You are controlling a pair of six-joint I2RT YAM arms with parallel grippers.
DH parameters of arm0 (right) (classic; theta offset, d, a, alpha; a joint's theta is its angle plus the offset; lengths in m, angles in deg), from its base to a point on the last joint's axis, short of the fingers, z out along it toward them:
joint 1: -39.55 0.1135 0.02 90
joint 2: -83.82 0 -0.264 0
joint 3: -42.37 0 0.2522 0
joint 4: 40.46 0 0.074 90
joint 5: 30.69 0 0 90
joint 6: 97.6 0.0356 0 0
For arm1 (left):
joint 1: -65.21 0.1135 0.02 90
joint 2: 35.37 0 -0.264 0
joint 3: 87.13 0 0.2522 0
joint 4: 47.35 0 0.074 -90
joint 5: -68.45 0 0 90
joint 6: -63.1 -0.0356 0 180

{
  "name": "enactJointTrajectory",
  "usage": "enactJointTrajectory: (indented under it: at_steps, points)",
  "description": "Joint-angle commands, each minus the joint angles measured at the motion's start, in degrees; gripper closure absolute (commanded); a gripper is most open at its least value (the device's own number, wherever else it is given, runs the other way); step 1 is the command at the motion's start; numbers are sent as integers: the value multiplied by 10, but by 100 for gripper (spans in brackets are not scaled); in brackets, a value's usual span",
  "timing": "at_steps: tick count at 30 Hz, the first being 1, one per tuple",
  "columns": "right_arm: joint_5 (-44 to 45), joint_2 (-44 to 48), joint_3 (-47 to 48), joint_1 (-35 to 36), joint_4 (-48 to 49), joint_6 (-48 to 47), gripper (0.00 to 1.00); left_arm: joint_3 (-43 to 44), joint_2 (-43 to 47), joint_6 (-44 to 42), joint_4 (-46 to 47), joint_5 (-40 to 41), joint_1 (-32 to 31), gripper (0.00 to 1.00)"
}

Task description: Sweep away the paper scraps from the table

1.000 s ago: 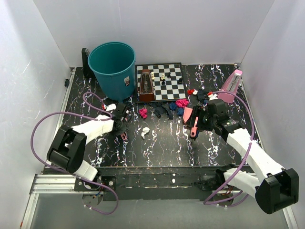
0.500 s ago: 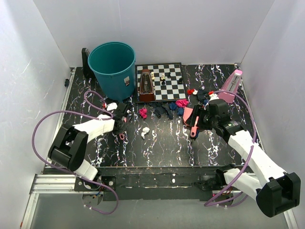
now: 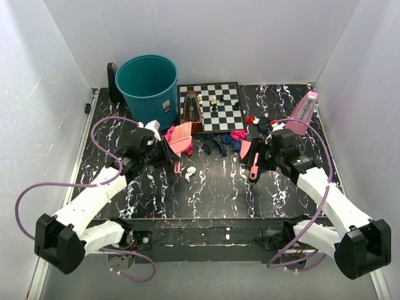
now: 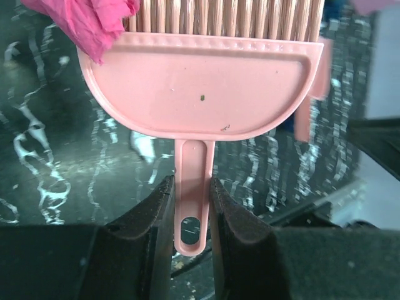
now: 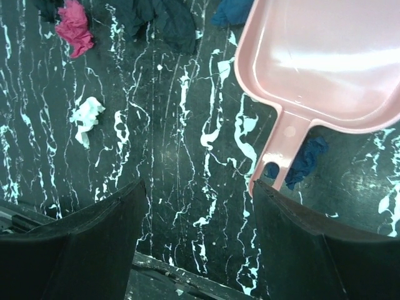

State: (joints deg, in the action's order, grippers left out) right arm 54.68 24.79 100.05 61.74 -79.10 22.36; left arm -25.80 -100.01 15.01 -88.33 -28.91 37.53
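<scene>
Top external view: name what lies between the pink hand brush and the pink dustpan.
Between hand brush and dustpan lie dark blue paper scraps; a white scrap sits slightly nearer the arms. The top view shows this.

You're looking at a cell boxed in by plain white panels: back wall [image 3: 250, 37], left wall [image 3: 37, 94], right wall [image 3: 369, 81], all under soft, even light. The table [image 3: 219, 194] between them is black with white marble veining. An aluminium rail [image 3: 69, 240] sits at its near-left corner, with grey floor [image 3: 206, 281] in front.
</scene>
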Motion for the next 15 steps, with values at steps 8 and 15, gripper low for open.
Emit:
enactJointTrajectory:
  at_steps: [8,15]
  points:
    - [-159,-70,202,0,-47,-68,23,-37,13,-43,167,-299,-4,87]
    - [-179,-61,194,0,-18,-51,23,-21,-70,-107,187,-285,-5,88]
